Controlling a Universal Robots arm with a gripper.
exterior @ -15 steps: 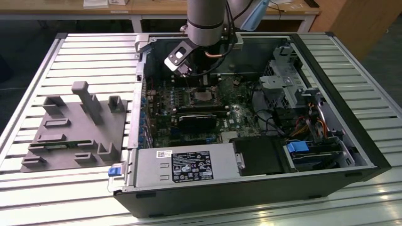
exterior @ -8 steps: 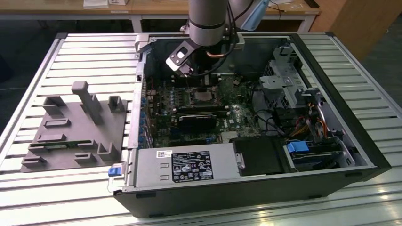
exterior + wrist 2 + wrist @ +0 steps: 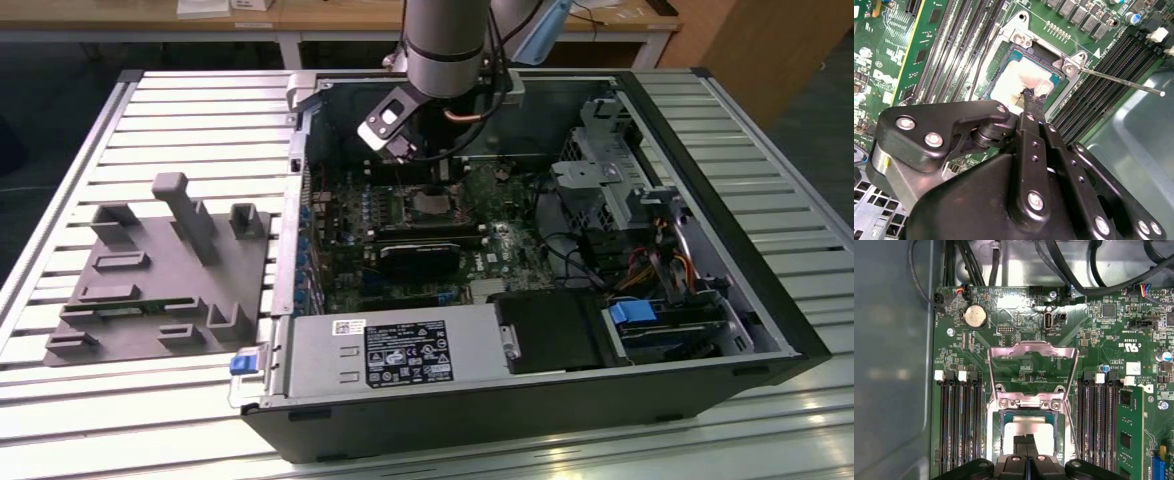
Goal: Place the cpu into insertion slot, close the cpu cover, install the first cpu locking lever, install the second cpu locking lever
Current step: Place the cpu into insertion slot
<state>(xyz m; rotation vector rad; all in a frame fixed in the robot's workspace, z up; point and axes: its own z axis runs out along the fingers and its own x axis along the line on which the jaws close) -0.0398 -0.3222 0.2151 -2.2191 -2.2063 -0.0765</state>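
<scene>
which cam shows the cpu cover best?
First wrist view: the cpu cover stands open, its whole frame and square cutout facing the camera, beside the cpu. The second wrist view catches the hinge plate at its base. In the exterior view it is too small to tell apart.

A slatted metal table spreads below and around the fingers, its slats glinting with light. Well beyond the fingers, a wooden desk stands on white legs over dark floor.
</scene>
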